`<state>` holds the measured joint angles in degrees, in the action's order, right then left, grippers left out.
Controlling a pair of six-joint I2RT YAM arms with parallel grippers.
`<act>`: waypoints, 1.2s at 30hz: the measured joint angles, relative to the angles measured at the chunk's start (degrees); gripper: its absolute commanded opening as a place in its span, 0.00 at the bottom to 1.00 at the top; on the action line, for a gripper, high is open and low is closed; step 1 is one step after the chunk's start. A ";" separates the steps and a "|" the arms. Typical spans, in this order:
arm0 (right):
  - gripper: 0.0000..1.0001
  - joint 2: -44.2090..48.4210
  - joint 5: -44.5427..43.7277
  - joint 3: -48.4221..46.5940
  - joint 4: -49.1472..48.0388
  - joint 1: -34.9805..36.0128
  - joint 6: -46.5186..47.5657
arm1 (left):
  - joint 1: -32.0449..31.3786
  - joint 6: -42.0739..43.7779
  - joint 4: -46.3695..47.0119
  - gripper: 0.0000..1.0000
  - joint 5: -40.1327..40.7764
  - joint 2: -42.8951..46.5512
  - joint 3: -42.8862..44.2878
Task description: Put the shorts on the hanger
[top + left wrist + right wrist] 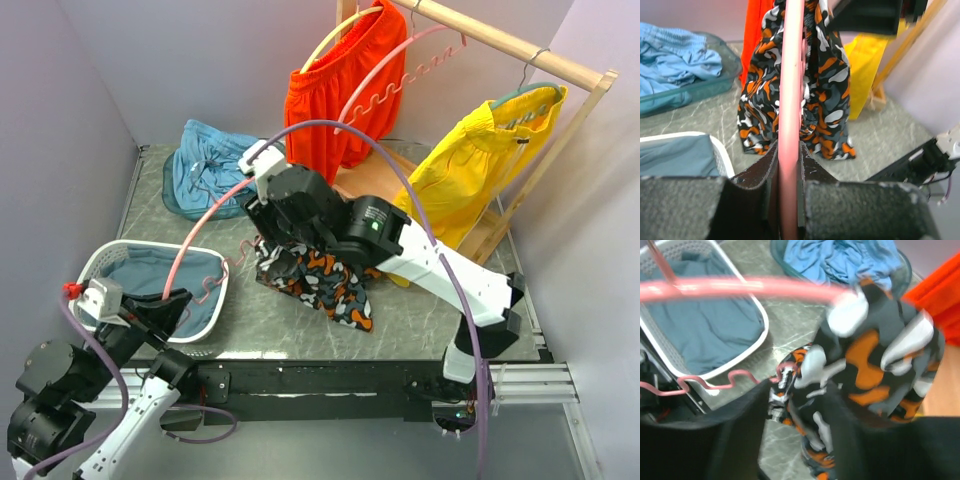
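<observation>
Clamping the pink hanger point(791, 100) at its near end, my left gripper point(790, 200) is pinched tight on it. Further out, the camo shorts point(827, 85) hang draped over the hanger mid-table. They look light and floppy, so I'd grab the waistband. Beyond, my right gripper point(797, 415) is at the cloth, and I can't tell whether it's gripping.

The left tool point(789, 170) is clamped on the pink hanger point(791, 75), whose bar runs straight up the middle of the view. The camouflage shorts point(827, 90) hang over it further along, their hem just above the grey counter point(890, 140). A white basket point(720, 150) sits at lower left and a bin point(705, 87) of blue clothes point(675, 60) behind it. Yellow shorts point(865, 65) hang at right.
</observation>
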<state>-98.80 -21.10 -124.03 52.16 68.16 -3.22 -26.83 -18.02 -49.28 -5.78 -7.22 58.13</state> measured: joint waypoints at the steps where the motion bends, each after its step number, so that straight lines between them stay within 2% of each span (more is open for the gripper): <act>1: 0.69 0.96 -1.14 1.70 -1.05 0.22 -0.55 | 0.31 -0.59 0.48 0.01 0.07 0.31 -0.11; 6: 0.69 10.80 -6.73 16.20 -7.30 0.87 -7.52 | 0.92 -2.95 3.50 0.01 1.55 3.15 -0.37; 9: 0.65 19.58 -7.02 27.69 -12.90 1.31 -12.76 | 1.64 -4.20 5.51 0.01 2.01 3.78 -0.33; 11: 0.58 25.35 -6.40 36.30 -18.88 2.86 -16.61 | 1.92 -4.81 6.29 0.01 2.25 3.72 -0.31; 14: 0.55 28.24 -5.75 45.24 -27.28 6.47 -20.37 | 2.01 -5.64 6.62 0.01 2.64 3.63 0.20; 17: 0.55 25.62 -5.27 49.90 -33.46 9.90 -22.56 | 2.01 -6.23 6.67 0.01 2.64 3.43 1.09; 22: 0.54 16.20 -6.05 51.08 -41.05 12.07 -22.88 | 2.10 -7.17 6.69 0.01 2.91 2.23 2.08; 27: 0.54 11.10 -10.45 51.17 -46.62 11.98 -24.11 | 2.12 -7.76 6.69 0.01 3.13 0.68 2.73; 31: 0.54 8.90 -14.53 51.54 -47.06 11.37 -28.48 | 2.12 -8.04 6.67 0.01 3.15 -0.15 3.52; 36: 0.54 8.87 -15.28 55.60 -49.53 7.02 -34.91 | 2.12 -8.28 6.73 0.01 3.13 -0.70 4.39</act>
<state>-89.93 -36.38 -68.42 2.63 75.18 -38.13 -24.71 -26.30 -42.54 -2.66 -7.92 62.52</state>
